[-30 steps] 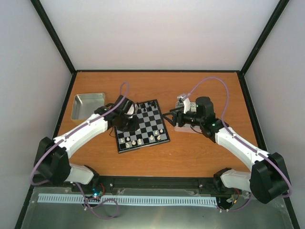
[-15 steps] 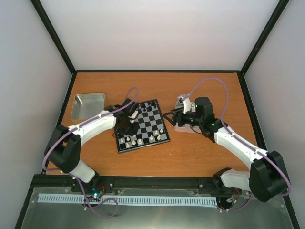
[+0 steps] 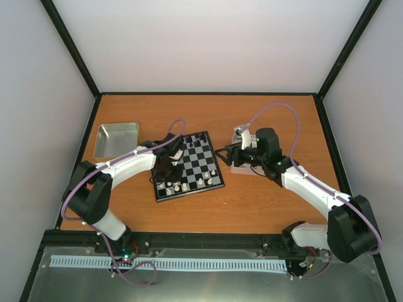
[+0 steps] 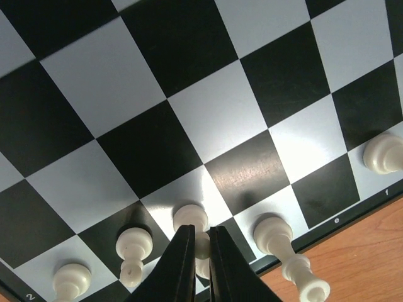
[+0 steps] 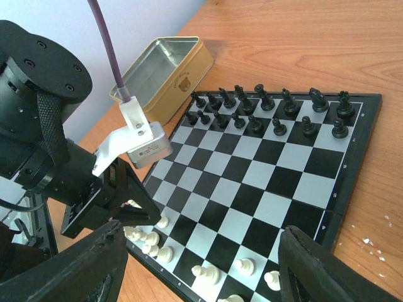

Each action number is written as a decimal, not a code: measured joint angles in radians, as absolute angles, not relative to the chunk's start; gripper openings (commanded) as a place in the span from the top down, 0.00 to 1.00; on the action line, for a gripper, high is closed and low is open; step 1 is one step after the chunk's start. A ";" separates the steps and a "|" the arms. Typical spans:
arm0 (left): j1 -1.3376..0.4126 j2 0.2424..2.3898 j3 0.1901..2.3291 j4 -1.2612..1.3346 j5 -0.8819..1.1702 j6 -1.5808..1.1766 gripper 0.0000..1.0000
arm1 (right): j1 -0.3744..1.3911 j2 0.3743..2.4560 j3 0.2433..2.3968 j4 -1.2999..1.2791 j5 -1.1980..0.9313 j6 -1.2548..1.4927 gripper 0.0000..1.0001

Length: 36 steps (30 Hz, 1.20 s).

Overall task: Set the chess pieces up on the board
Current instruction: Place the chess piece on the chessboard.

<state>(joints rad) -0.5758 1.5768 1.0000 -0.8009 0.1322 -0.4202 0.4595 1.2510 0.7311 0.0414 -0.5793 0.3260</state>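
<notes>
Down over the near-left part of the board (image 3: pixel 204 157), the left gripper (image 4: pixel 201 242) has its two fingers pressed almost together. The cream chess pieces (image 4: pixel 272 233) stand along the board's edge rows on either side of those fingers. One of them sits right at the fingertips, and it cannot be told whether it is pinched. The right gripper (image 5: pixel 198 267) hangs beside the board's right edge with its fingers spread wide and nothing between them. Ahead of it, the black pieces (image 5: pixel 271 107) fill two rows at the far side. Beyond the board's corner, an open tin (image 5: pixel 160 66) rests on the wooden table (image 3: pixel 252 207).
</notes>
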 measured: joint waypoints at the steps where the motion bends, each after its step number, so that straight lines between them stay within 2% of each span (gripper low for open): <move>1: -0.576 1.579 0.996 -0.801 0.135 -0.419 0.99 | 0.459 1.252 0.731 0.042 -0.578 0.327 0.34; 7: -0.576 1.582 0.995 -0.796 0.139 -0.416 0.76 | 0.459 1.264 0.731 0.041 -0.572 0.331 0.34; 13: -0.576 1.584 1.005 -0.806 0.121 -0.410 0.65 | 0.459 1.263 0.731 0.037 -0.537 0.331 0.34; 16: -0.576 1.577 1.040 -0.823 0.102 -0.413 0.61 | 0.459 1.263 0.738 -0.005 -0.436 0.344 0.35; 21: -0.576 1.502 1.109 -0.827 0.078 -0.422 0.50 | 0.448 1.323 0.843 -0.178 -0.136 0.409 0.39; 28: -0.576 1.290 1.107 -0.728 0.057 -0.442 0.42 | 0.438 1.472 0.944 -0.360 0.240 0.488 0.41; 36: -0.576 1.201 1.037 -0.634 0.067 -0.470 0.41 | 0.402 1.645 1.042 -0.409 0.448 0.490 0.49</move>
